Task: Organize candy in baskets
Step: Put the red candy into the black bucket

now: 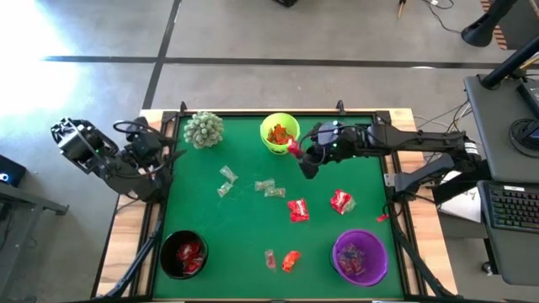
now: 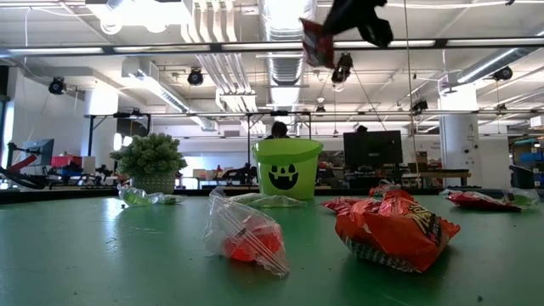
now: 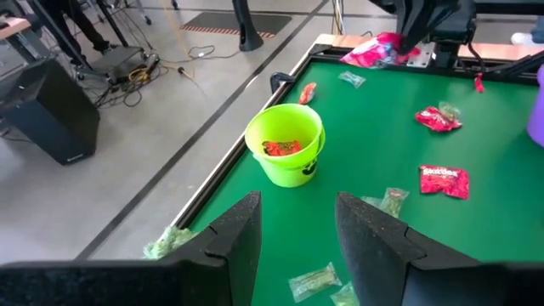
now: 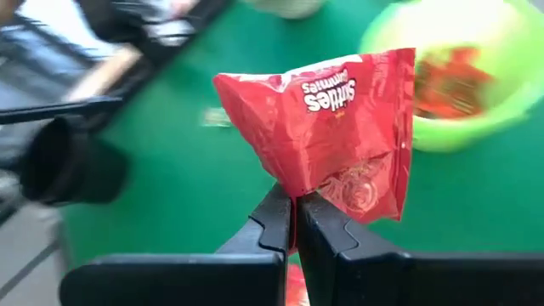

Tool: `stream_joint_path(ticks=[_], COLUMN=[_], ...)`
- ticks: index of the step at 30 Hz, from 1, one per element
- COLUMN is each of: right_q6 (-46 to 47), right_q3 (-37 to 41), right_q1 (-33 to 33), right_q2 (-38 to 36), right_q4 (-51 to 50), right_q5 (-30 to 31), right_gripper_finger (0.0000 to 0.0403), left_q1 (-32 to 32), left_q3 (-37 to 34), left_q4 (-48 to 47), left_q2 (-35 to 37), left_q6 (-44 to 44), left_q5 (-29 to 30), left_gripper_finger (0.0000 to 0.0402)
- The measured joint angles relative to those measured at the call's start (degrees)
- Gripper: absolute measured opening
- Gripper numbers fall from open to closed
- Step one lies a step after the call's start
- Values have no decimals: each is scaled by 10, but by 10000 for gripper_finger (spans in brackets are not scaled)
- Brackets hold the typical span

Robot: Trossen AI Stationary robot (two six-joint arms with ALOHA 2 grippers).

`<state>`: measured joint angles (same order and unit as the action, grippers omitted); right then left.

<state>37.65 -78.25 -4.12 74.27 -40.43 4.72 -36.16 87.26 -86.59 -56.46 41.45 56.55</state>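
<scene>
My right gripper [image 4: 294, 200] is shut on a red candy packet [image 4: 327, 127], high above the table beside the lime green basket [image 1: 279, 135], which holds orange candy. In the low view the packet [image 2: 316, 41] hangs well above that basket [image 2: 287, 168]. Red packets [image 1: 298, 209] and pale clear-wrapped sweets [image 1: 265, 186] lie flat on the green table. The black basket [image 1: 184, 254] holds red candy, and the purple basket [image 1: 360, 257] holds some sweets too. My left gripper [image 3: 297, 246] stands open and bare over the table's left edge [image 1: 160, 156]. My right gripper pinches the red packet by one edge [image 4: 297, 189] between its two fingers. The fingers slant down from the table's right side. The packet is lifted clear of the table and sticks out past the fingertips [image 2: 316, 41], crumpled near the pinch.
A spiky pale-green plant [image 1: 204, 129] stands at the far left. An orange sweet [image 1: 290, 261] and a clear one [image 1: 269, 258] lie near the front edge between the black and purple baskets. A small red tag [image 1: 381, 217] lies by the right rail.
</scene>
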Motion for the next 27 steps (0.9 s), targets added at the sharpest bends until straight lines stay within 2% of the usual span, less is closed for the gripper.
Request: stream_joint_path(ticks=[6, 10, 14, 16, 22, 27], right_q6=[-47, -82, -106, -113, -114, -113], right_q3=[-48, -80, -107, -117, -156, -203], right_q1=[26, 50, 65, 72, 81, 81], right_q2=[28, 53, 80, 92, 128, 160], right_q4=[30, 31, 67, 111, 195, 197], right_q5=[-63, -80, -161, -209, -304, -326], right_gripper_finger=[8, 8, 8, 8, 8, 8], left_q1=[0, 4, 7, 6, 6, 6], left_q3=[0, 1, 2, 1, 0, -1], left_q4=[11, 13, 29, 41, 50, 59], left_q2=[-27, -38, -51, -63, -125, -169], left_q6=[15, 52, 66, 28, -164, -193], left_q5=[-1, -31, -44, -46, -46, -46], left_gripper_finger=[136, 148, 173, 182, 182, 177])
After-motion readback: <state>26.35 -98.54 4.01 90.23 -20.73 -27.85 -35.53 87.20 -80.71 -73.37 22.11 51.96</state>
